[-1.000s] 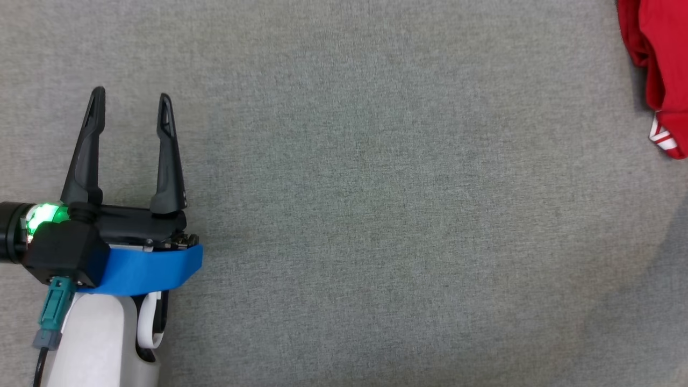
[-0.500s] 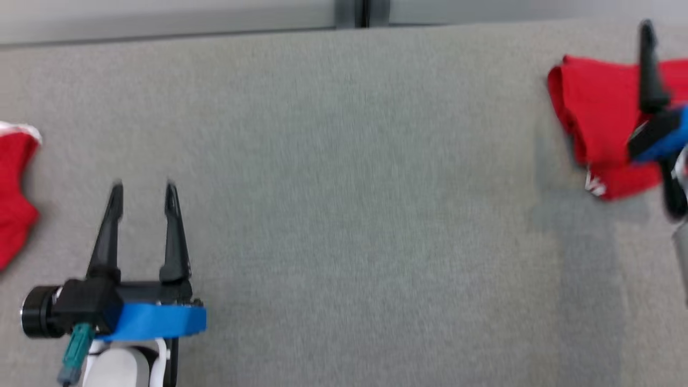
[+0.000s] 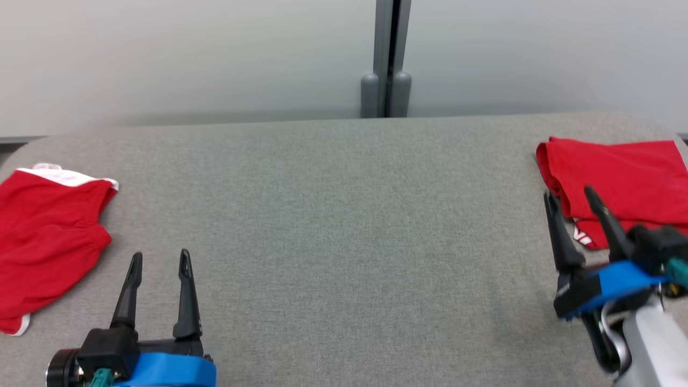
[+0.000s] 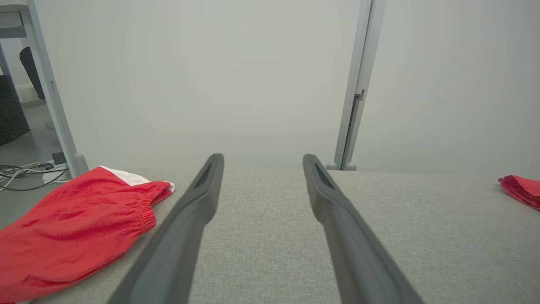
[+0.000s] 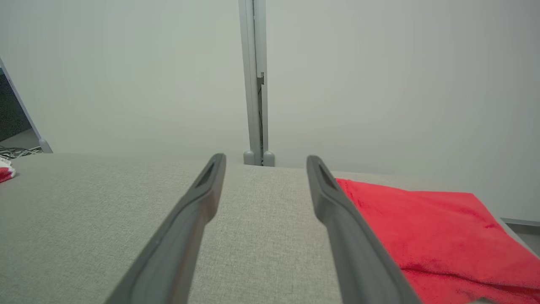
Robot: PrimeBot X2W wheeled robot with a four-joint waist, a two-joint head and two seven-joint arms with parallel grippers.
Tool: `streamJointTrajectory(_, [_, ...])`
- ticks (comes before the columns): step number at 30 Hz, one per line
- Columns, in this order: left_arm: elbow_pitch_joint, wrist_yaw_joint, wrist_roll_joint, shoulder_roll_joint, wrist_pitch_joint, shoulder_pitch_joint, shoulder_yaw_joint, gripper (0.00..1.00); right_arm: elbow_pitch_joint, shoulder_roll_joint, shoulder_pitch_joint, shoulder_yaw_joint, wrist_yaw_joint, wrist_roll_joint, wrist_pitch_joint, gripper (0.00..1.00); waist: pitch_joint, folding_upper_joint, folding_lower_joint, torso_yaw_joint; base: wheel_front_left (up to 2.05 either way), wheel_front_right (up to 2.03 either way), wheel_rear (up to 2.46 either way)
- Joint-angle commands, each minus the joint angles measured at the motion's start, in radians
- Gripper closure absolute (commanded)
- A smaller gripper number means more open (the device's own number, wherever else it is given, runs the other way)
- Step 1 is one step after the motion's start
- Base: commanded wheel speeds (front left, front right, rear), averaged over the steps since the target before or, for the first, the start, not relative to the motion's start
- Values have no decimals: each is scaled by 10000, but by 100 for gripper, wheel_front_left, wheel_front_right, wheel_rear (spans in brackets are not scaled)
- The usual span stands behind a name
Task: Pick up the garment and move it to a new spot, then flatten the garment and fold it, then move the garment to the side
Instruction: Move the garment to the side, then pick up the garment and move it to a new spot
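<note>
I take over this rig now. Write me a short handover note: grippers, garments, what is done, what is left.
Left gripper: open, empty, over the table near left.
Right gripper: open, empty, close by the folded red garment at the right edge.
Loose red garment with white trim: rumpled at the left edge.
Done, it seems: right garment folded, set aside.
Left: probably pick up, flatten, fold the loose one.

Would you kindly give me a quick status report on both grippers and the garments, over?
Left gripper and right gripper: jaws open, empty. Folded red garment by right gripper; red shorts at far left. Nothing blocking.
</note>
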Motion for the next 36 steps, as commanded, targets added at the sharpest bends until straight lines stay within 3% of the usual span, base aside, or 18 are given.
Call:
streamJointTrajectory(1, [47,22,-53,-15,-38,206,0,0,-331,153,642,-228,3,44,55,0,-154,4,2,47,0,0,0])
streamJointTrajectory(9, [101,-87,-28,-30,-39,727,5,0,-2564,1073,3383,-1402,3,-437,679,0,-574,4,2,305,0,0,0])
streamJointTrajectory(16, [131,-105,-11,-78,-40,792,-33,0,-4006,1876,4547,-1819,4,-882,1183,0,-629,4,2,400,0,0,0])
streamJointTrajectory(36, [247,-101,20,-78,-41,697,34,0,-4723,2182,5088,-1955,3,-1139,1579,0,-650,4,2,481,0,0,0])
